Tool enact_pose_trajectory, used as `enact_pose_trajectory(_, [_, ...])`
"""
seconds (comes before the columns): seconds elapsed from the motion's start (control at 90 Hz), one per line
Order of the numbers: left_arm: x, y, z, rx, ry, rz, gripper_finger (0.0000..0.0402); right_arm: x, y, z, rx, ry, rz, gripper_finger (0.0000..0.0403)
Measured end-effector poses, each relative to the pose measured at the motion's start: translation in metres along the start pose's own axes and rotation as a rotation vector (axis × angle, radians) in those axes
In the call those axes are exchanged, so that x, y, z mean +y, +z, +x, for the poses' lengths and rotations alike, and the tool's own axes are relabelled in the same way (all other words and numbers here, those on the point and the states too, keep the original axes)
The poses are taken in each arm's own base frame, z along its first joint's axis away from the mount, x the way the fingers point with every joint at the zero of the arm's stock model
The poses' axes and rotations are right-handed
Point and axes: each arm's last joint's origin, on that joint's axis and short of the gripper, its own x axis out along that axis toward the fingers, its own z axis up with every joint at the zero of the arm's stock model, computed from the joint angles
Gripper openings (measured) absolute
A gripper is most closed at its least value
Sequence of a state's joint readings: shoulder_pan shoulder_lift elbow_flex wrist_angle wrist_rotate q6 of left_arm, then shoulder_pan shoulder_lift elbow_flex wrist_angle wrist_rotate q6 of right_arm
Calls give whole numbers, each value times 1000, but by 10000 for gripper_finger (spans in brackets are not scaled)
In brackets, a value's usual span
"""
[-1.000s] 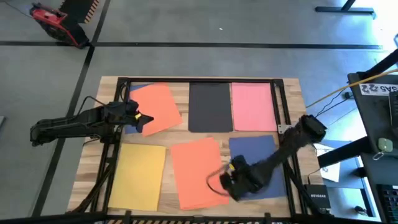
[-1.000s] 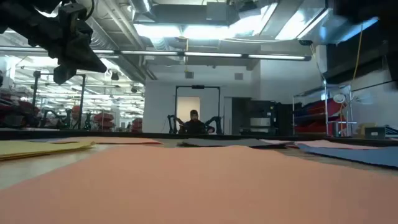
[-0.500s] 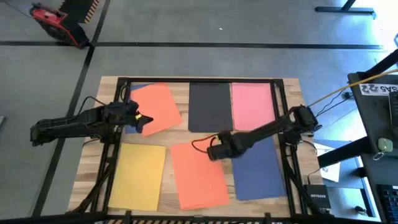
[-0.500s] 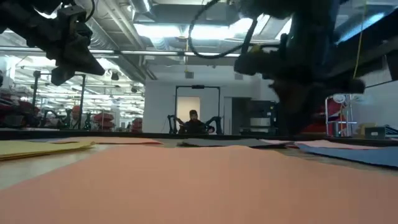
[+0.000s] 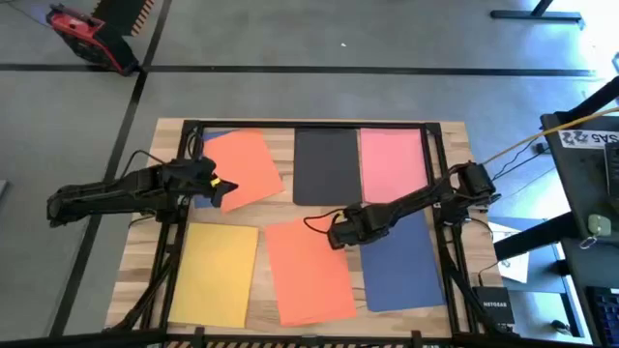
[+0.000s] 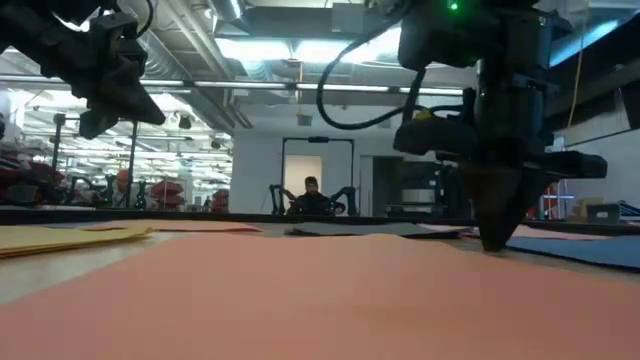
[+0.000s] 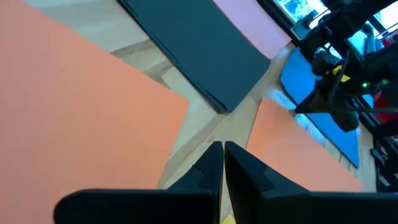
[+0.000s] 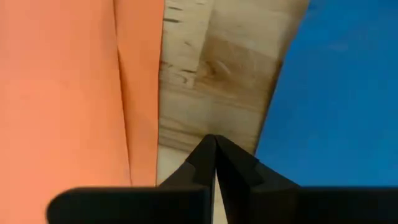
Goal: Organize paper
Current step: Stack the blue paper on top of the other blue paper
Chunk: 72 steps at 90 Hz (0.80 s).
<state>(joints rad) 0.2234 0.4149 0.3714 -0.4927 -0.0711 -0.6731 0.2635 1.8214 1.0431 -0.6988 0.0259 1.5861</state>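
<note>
Several paper sheets lie flat on the wooden table. At the far side a tilted orange sheet (image 5: 242, 166) overlaps a blue one (image 5: 208, 141), beside a black sheet (image 5: 327, 166) and a pink sheet (image 5: 392, 164). At the near side lie a yellow sheet (image 5: 215, 275), an orange sheet (image 5: 308, 269) and a blue sheet (image 5: 398, 259). My left gripper (image 5: 230, 186) hangs shut, well above the tilted orange sheet's near edge. My right gripper (image 5: 335, 235) is shut, pointing down at the bare wood strip (image 8: 211, 81) between the near orange and blue sheets. My right gripper's shut fingertips (image 6: 492, 240) point down and reach table level in the gap between the near orange sheet (image 8: 68, 93) and the blue sheet (image 8: 336, 93). I cannot tell whether they touch the wood or either sheet's edge.
Black frame rails (image 5: 437, 184) run along the table's sides and far edge. A side stand with equipment (image 5: 590, 184) is beyond the right edge, and a red tool (image 5: 82, 34) lies on the floor. A person (image 6: 312, 192) sits far behind the table.
My right gripper has swung from the table's near edge toward the far side and left. It has come down to table level at the gap between the near orange and blue sheets.
</note>
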Motion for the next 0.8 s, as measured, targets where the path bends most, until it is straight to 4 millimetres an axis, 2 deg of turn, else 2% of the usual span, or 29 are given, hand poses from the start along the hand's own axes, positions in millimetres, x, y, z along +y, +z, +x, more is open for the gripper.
enact_pose_trajectory(0.8, [0,0,0,-2,-1,11,0,-10,5,1,-17,-104,146,0])
